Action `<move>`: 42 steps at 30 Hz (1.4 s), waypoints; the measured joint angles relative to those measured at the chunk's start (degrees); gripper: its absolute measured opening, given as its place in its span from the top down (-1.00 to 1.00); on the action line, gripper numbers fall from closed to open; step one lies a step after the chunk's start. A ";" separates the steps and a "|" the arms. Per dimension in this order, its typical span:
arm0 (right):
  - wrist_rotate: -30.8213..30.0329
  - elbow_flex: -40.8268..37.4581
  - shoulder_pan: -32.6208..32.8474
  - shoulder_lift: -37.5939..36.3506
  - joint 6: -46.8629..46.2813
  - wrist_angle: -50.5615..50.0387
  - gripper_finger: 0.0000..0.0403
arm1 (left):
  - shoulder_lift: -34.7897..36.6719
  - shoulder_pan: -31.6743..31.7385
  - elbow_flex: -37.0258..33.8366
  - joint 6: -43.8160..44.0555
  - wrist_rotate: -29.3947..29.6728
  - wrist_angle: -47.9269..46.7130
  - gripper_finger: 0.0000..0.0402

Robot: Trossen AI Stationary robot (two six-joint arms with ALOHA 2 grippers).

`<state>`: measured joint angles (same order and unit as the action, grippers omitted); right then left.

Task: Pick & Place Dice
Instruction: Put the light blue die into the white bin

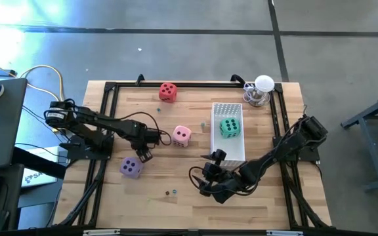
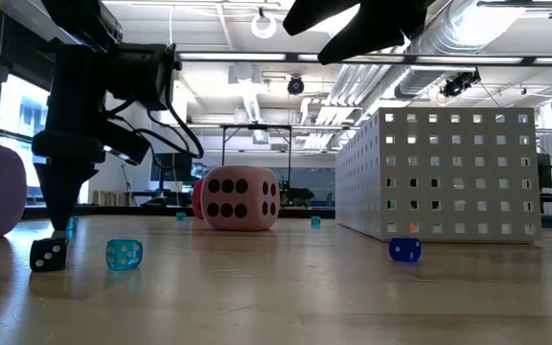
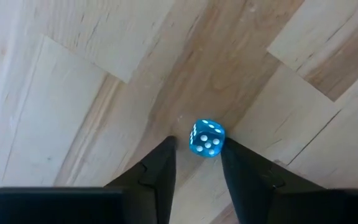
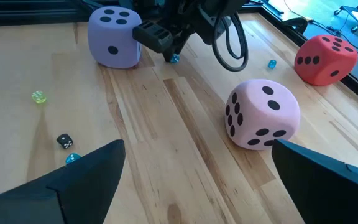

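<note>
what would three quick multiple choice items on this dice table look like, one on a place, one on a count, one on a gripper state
1. Where is the green die?
A. in the white perforated box
B. beside the purple die
C. under the right gripper

2. How many big soft dice lie on the bare tabletop?
A. one
B. three
C. four

3. How is the left gripper?
A. shut on the pink die
B. open, fingers straddling a small blue die
C. out of sight

Key: A, the high view shows it inside the box; B, red, pink and purple lie on the wood; B, the left wrist view shows a gap on the die's left side.
</note>
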<state>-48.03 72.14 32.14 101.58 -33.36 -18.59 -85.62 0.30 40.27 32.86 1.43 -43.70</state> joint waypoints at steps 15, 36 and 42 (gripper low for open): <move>0.00 0.00 -0.04 0.00 0.01 0.15 -0.98 | 0.11 -3.60 0.34 -2.69 4.59 1.76 0.99; 0.09 0.00 -0.06 -0.02 0.19 0.17 -0.98 | 4.96 -5.49 1.71 -9.57 4.92 14.44 1.00; 0.07 0.00 -0.07 -0.02 0.17 0.17 -0.98 | 4.96 -10.12 1.71 -18.15 4.88 24.73 1.00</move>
<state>-47.97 72.14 32.08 101.56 -33.19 -18.41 -80.66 -9.82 41.98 14.72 6.31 -18.96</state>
